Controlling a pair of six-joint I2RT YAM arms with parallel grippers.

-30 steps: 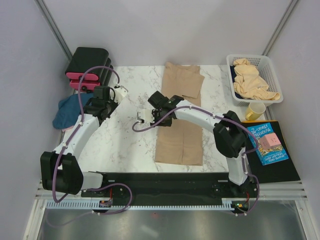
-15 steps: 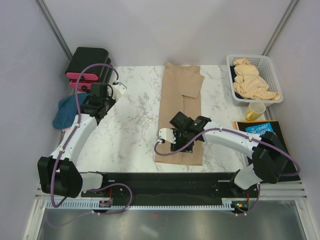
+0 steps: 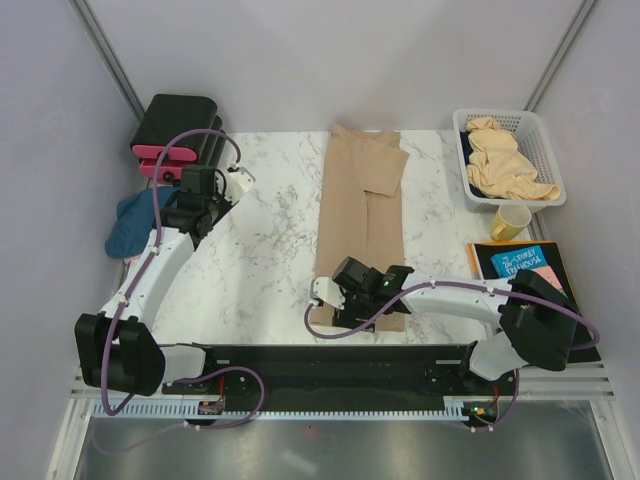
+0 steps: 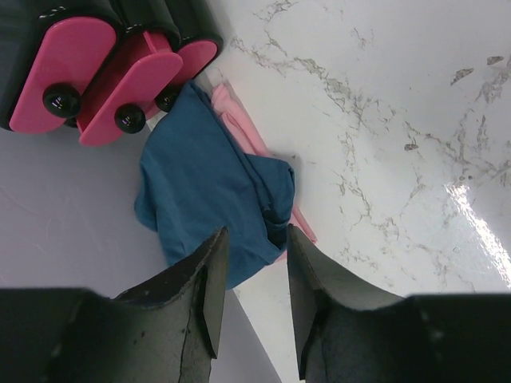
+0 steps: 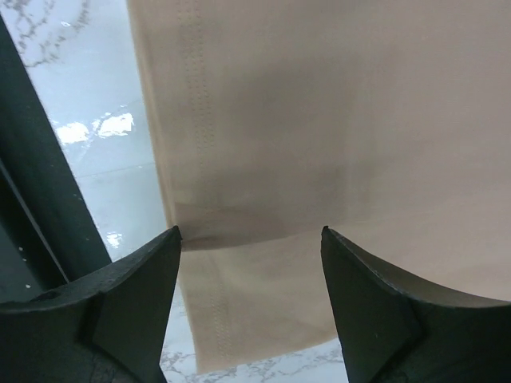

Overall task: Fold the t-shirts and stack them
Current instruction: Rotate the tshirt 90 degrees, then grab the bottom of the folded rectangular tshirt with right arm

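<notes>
Hovering arms, nothing held

At the left edge of the table (image 3: 260,270), a blue shirt (image 4: 207,191) lies crumpled on a pink shirt (image 4: 237,124), beside the pink-and-black boxes (image 4: 88,72). The left gripper (image 4: 255,235) hangs above them, fingers slightly apart and empty. In the middle, a tan shirt (image 3: 362,215) stretches in a long strip. The right gripper (image 5: 250,233) is over its near hem, fingers spread wide. Far right, more tan shirts (image 3: 505,165) fill a white basket (image 3: 545,150).

Matt tan cloth t-shirt (image 3: 360,215) on a glossy, smooth marble-patterned table (image 3: 262,268).

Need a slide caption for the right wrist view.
Open right tool over the hem end of the folded tan t-shirt.
</notes>
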